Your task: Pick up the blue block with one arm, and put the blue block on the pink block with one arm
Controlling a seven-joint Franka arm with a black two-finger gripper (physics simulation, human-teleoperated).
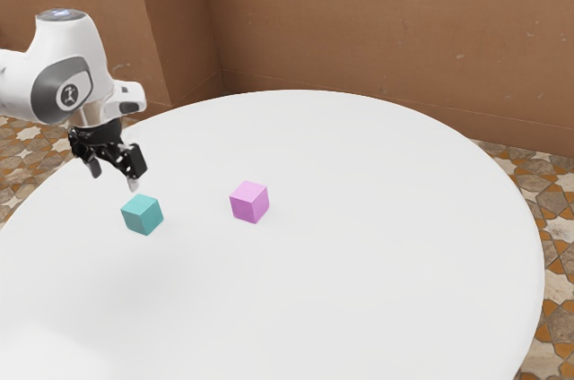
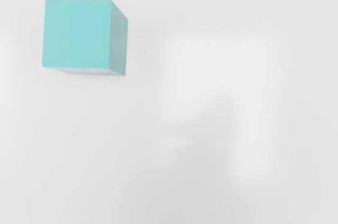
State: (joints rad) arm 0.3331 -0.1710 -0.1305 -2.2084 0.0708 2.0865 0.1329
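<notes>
The blue block [image 1: 142, 213], a turquoise cube, rests on the white round table [image 1: 377, 246] toward the exterior view's left. The pink block [image 1: 249, 201] sits on the table a short way to its right, apart from it. My gripper [image 1: 115, 174] hangs above the table, up and to the left of the blue block, not touching it. Its black fingers [image 1: 134, 165] stand apart with nothing between them. In the wrist view the blue block [image 2: 84, 36] lies on the white surface, off to one side of my hand.
The table's edge curves along the exterior view's right and back. A brown wall stands behind it, with patterned tile floor [image 1: 547, 183] around the table.
</notes>
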